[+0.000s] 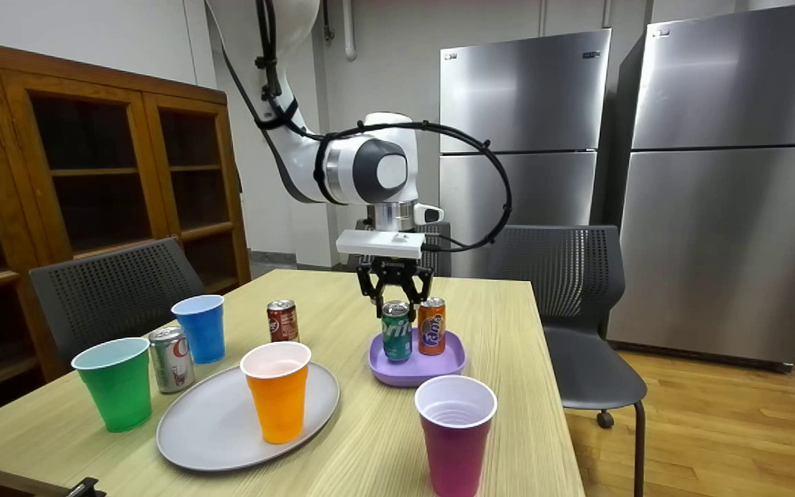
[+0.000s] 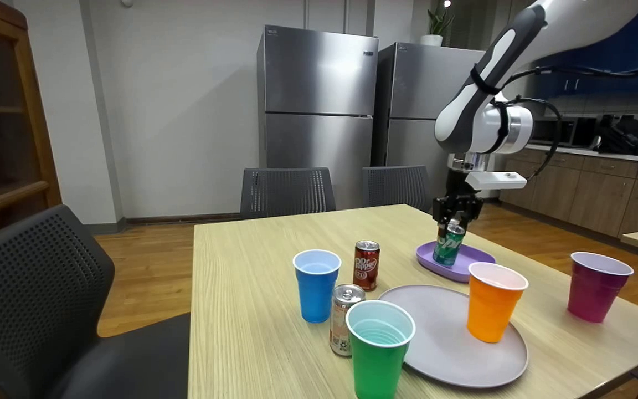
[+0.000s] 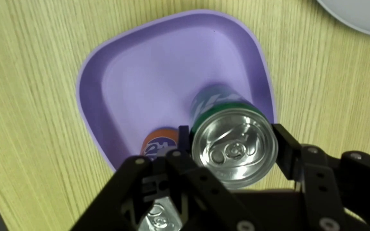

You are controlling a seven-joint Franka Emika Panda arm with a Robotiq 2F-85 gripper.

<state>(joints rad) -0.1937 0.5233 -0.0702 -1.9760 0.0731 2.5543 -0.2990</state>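
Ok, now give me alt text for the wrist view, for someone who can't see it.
Black fingers grip a green can in a purple tray on a pale wooden table, seen from above. Beside it, partly hidden, is an orange can; a gray plate edges in, top right.

Toward the edge of the pale desk [image 1: 370,442] nearest the wooden cabinet [image 1: 87,166], a green cup [image 1: 118,390], a silver can [image 1: 175,362] and a blue cup [image 1: 204,333] stand in a row. Farther in, a red Dr Pepper can [image 2: 366,267] is upright just beside the rim of a round grey plate [image 2: 446,343]; an orange cup [image 2: 493,305] stands on the plate, off its middle. A maroon cup [image 1: 458,445] stands near the desk's opposite edge. A dark chair [image 1: 118,290] is by the cabinet-side edge. In an exterior view, two more chairs [image 2: 288,192] show beyond the far edge, two steel fridges [image 2: 319,111] behind them and a potted plant [image 2: 439,25] above one.
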